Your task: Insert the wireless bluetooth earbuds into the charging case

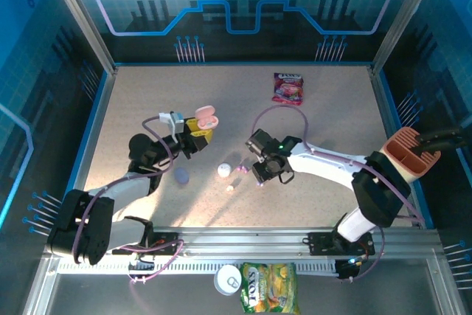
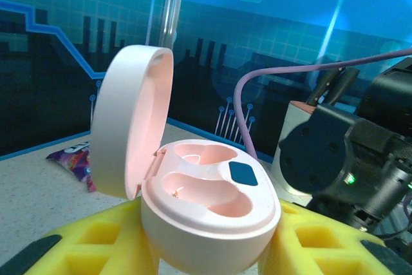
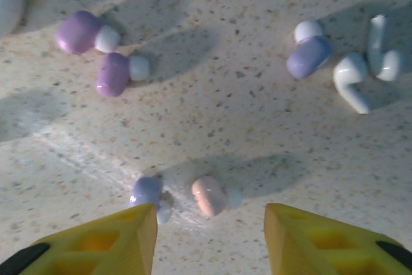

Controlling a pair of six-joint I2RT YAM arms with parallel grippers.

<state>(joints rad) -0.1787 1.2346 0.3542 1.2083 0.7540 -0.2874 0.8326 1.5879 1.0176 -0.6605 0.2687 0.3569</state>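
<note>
**A:** Why is your left gripper [image 2: 206,243] clamping the pink charging case [image 2: 212,204] that way?

**B:** You're holding it low between the jaws with the lid tipped back. Both wells are facing up, empty, so a bud can drop in (the arm is folding at the elbow and holding it well above the table [image 3: 225,114]).

**A:** And your right gripper [image 3: 209,243]?

**B:** It's pointing straight down with its jaws apart, gripping nothing. The pink earbud [image 3: 209,196] is lying just ahead, between the fingers, with a lavender bud [image 3: 147,191] beside one finger. The purple buds [image 3: 114,73] and white buds [image 3: 351,82] are sitting farther out. You're probably lining up a pinch.
</note>
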